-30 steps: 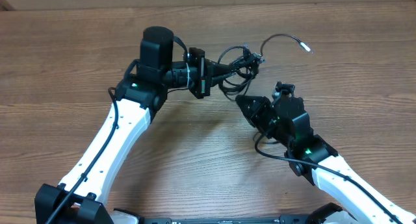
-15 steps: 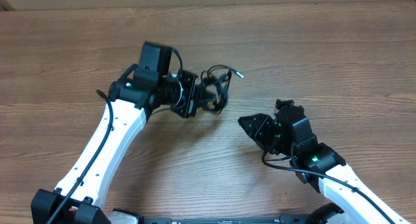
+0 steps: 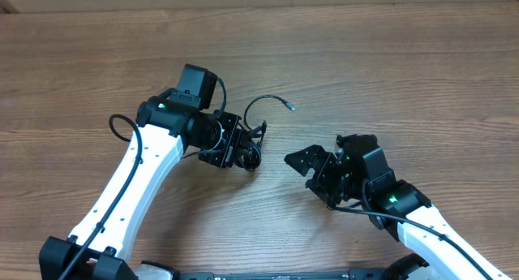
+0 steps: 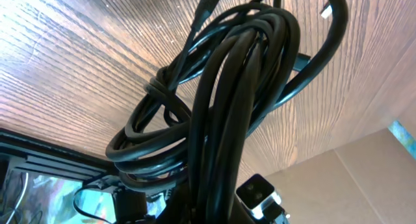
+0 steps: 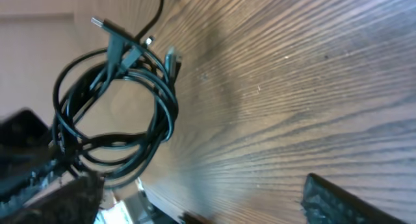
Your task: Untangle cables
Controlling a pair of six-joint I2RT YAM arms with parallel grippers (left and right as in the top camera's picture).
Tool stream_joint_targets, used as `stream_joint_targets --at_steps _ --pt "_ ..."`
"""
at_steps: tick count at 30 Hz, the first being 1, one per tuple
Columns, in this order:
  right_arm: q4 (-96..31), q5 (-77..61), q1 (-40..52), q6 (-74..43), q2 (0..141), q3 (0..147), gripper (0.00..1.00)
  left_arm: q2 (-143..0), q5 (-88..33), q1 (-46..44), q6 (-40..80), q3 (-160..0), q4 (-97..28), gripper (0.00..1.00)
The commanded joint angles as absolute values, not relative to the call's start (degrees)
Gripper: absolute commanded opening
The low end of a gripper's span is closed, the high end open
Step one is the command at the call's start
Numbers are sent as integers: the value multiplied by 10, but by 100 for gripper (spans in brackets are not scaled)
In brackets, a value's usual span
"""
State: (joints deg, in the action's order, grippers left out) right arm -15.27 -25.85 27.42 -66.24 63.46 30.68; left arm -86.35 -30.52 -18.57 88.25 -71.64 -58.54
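Cables: the cables [image 3: 253,144] are thin black cords wound into one small looped bundle, left of the table's middle in the overhead view.
Bundle close up: in the left wrist view the coils [image 4: 227,120] fill the middle of the picture. Several strands run side by side with one loop wrapped round them, and all lead down to the bottom edge.
Loose end: one cord arcs up and away from the bundle to a small silver-tipped plug [image 3: 289,107]. I cannot tell whether it touches the wood.
Left gripper: the left gripper [image 3: 235,148] is closed on the bundle, which sits at its tip.
Right gripper: the right gripper [image 3: 308,173] has its jaws spread wide with nothing between them. It points toward the bundle, near it but apart, with bare wood between.
Right wrist view: the bundle [image 5: 117,113] shows as a round coil at upper left, clear of the dark fingers [image 5: 338,201] at the lower corners.
Table: the table [image 3: 405,69] is brown wood grain.
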Motion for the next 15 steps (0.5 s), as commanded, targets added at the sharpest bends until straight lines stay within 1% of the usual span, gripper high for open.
stream_joint_targets --at_steps 1,7,13,15 --pt "-151 -271 274 -662 627 304 100 -846 -294 -198 872 -729 -586 5" --pt "-147 -271 274 -662 627 304 100 -846 -294 -200 872 -729 -590 4" --pt "-147 -254 274 -662 627 304 100 -846 -294 -200 864 -729 -620 4" --pt "-147 -249 274 -662 627 304 99 -846 -296 -200 861 -729 -624 4"
